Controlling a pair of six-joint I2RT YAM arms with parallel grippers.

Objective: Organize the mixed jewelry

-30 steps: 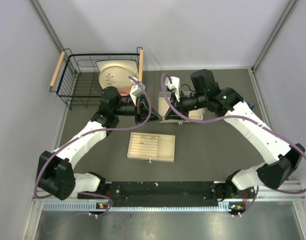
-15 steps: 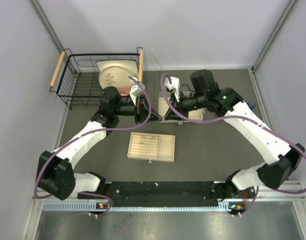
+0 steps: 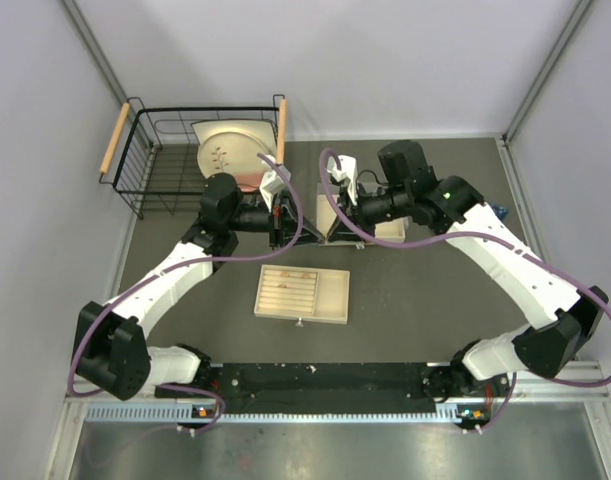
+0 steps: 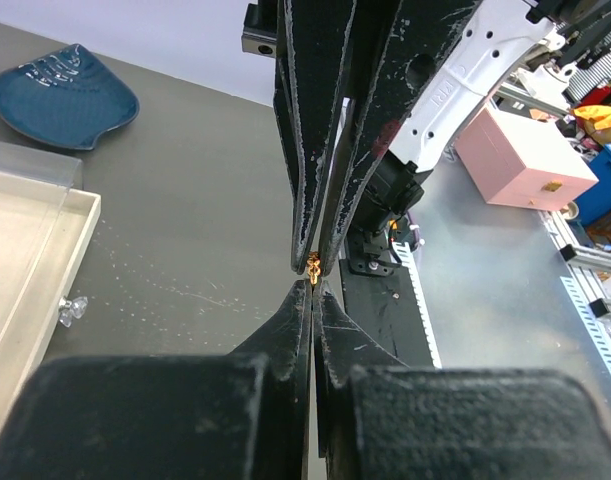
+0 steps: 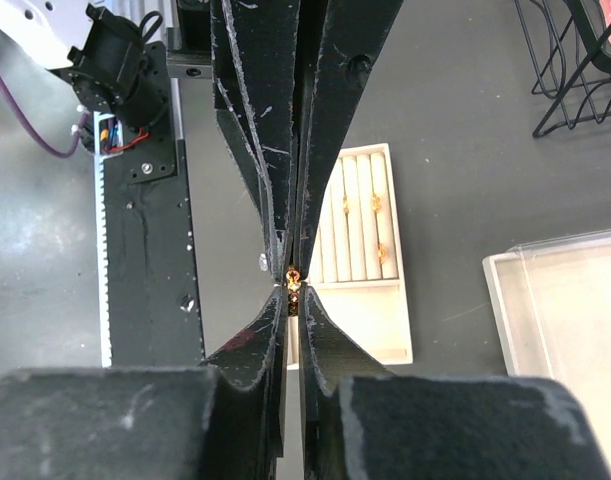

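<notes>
A tiny gold-coloured ring is pinched above the dark worktop where the closed left end effector and closed right end effector meet. Which one grips it cannot be told. It is judged light, stiff and slippery, best nipped across the band.

Tally of rings and holders
One gold ring between left gripper and right gripper, three gold rings in one ridged tray (uncountable from above); one wire basket, one plate, one blue dish, one clear-lidded box
</notes>
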